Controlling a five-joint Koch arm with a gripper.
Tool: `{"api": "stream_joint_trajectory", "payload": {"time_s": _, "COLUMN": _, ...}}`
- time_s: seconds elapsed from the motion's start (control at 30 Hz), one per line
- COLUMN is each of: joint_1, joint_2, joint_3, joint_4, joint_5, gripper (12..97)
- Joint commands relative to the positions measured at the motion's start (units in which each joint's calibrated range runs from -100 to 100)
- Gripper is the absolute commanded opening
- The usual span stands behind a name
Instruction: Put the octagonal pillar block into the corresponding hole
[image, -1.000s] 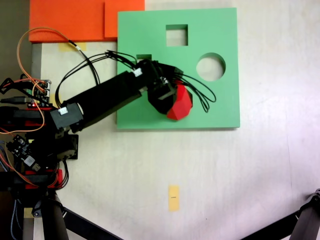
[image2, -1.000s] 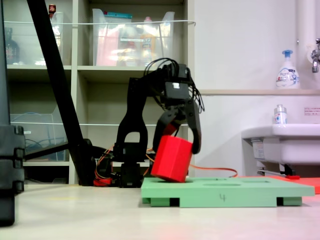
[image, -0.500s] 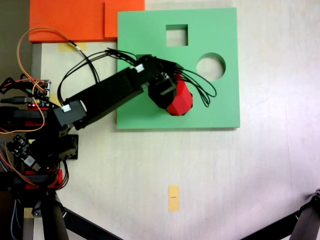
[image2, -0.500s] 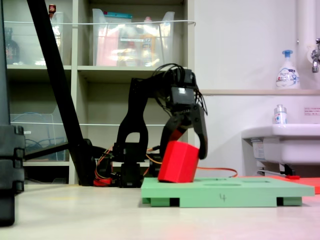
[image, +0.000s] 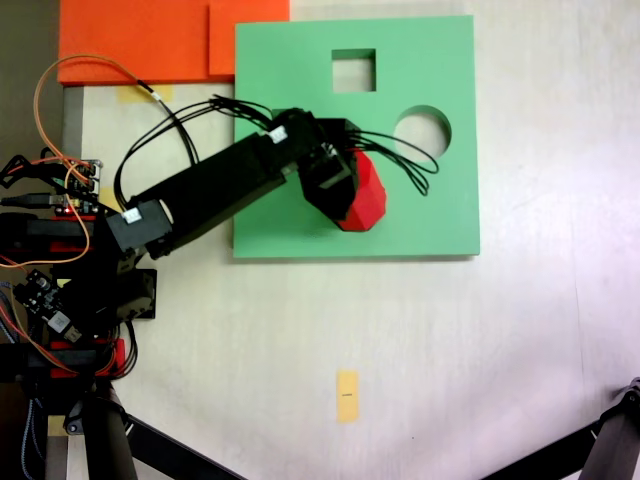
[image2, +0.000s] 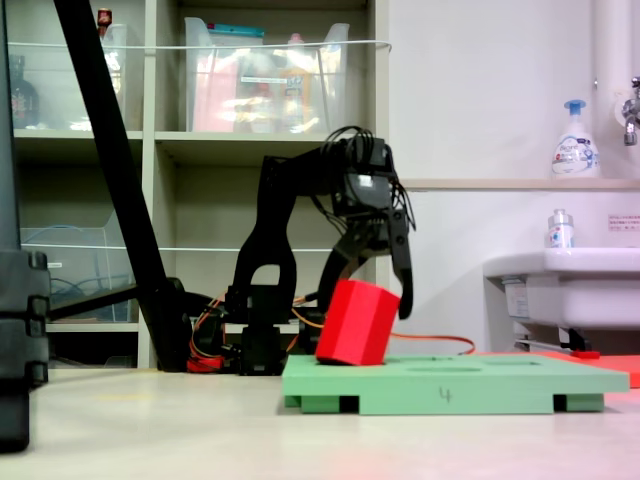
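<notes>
A: We see the octagonal pillar block (image2: 356, 322) leaning on the green foam board (image2: 470, 381), its lower edge down at the board's surface and its top tipped to the right in the low fixed view.

B: And the gripper (image2: 372, 290)? From that side we see its fingers (image2: 404, 282) spread, one on each flank of the block. The right one meets the block's upper right edge; the left one lies along the upper left edge, and we cannot tell whether it touches.

A: So we leave open whether the block is held between the fingers. From above we find the block (image: 364, 201) low in the middle of the board (image: 440, 210), with the gripper (image: 338, 190) overlapping its left side.

B: The corresponding hole is hidden under the arm and block, so we cannot tell how far in it sits. The round cutout (image: 422, 133) and the square cutout (image: 354, 70) lie open, well apart from the block.
</notes>
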Motion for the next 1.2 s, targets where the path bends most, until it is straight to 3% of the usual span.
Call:
{"api": "stream_joint_trajectory", "payload": {"time_s": 0.0, "joint_1": 0.3, "joint_2": 0.2, "joint_3": 0.5, "joint_4": 2.1, "joint_5": -0.7, "gripper": 41.5}}
{"api": "stream_joint_trajectory", "payload": {"time_s": 0.53, "joint_1": 0.3, "joint_2": 6.9, "joint_3": -0.3, "joint_4": 2.0, "joint_5": -2.9, "gripper": 41.3}}
{"api": "stream_joint_trajectory", "payload": {"time_s": 1.17, "joint_1": 1.3, "joint_2": -6.5, "joint_3": -0.5, "joint_4": -1.0, "joint_5": -2.5, "gripper": 41.6}}
